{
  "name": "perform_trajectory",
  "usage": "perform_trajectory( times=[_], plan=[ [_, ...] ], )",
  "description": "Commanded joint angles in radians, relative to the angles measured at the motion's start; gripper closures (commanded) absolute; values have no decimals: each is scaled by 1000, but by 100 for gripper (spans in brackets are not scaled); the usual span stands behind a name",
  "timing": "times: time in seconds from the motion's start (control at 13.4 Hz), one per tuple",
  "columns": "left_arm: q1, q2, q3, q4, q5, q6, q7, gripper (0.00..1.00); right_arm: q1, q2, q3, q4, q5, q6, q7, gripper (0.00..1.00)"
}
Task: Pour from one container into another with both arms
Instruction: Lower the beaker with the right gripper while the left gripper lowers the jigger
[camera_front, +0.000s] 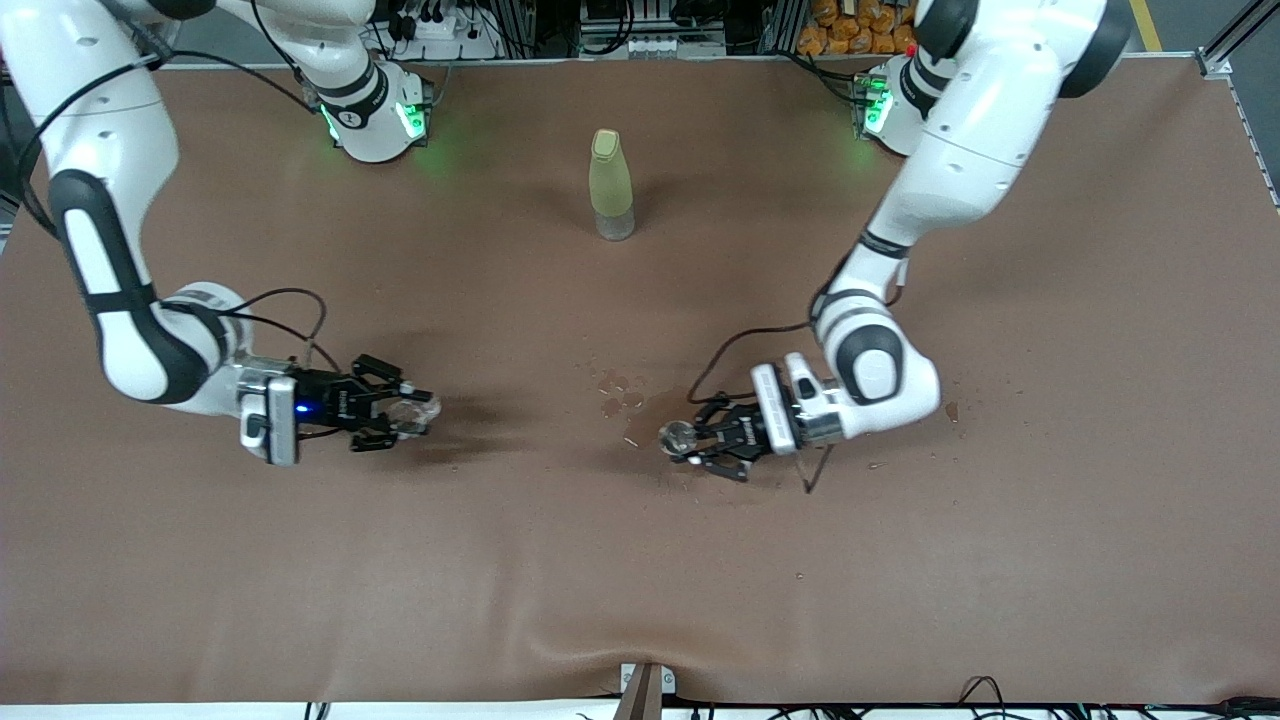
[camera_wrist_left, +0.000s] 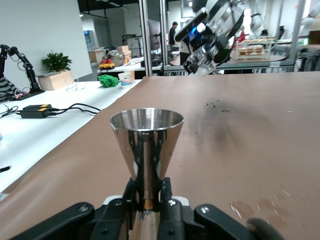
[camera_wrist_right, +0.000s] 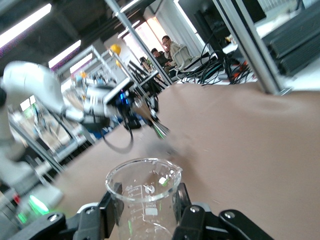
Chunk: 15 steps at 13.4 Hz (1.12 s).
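With our left claw (camera_front: 690, 441) clamped on a steel cup (camera_wrist_left: 146, 145) and our right claw (camera_front: 400, 408) clamped on a glass beaker (camera_wrist_right: 145, 192), both low over the worktop (camera_front: 640, 560), we should move them apart and set them down.

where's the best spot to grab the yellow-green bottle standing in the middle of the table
Probably the bottle at its straight mid-body, coming in level from the side. It stands upright and alone, and it narrows toward the cap, so a grip there would likely slip. Both grippers are busy: left gripper holds a metal cup, right gripper a glass beaker.
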<state>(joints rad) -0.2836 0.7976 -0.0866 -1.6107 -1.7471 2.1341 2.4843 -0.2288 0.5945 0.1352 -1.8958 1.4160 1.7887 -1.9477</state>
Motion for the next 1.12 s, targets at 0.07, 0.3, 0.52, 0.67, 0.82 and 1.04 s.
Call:
perform_trajectory(
  times=[0.07, 0.3, 0.52, 0.67, 0.82, 1.04],
  plan=[
    [156, -86, -10, -115, 188, -175, 18, 100, -88, 79, 23, 91, -100, -5, -357, 100],
    [298, -81, -10, -120, 331, -354, 22, 100, -222, 91, 23, 124, -268, -34, -412, 100],
    [408, -77, -8, -123, 449, -486, 22, 100, -346, 183, 23, 175, -386, -95, -474, 100],
    [489, -75, -10, -136, 535, -540, 24, 100, -389, 264, 23, 201, -391, -120, -551, 100],
    [559, -72, -8, -138, 584, -586, 25, 100, -408, 320, 23, 237, -394, -159, -565, 100],
    [652, -69, -10, -133, 653, -618, 27, 100, -425, 338, 23, 239, -396, -166, -565, 100]
  ],
)
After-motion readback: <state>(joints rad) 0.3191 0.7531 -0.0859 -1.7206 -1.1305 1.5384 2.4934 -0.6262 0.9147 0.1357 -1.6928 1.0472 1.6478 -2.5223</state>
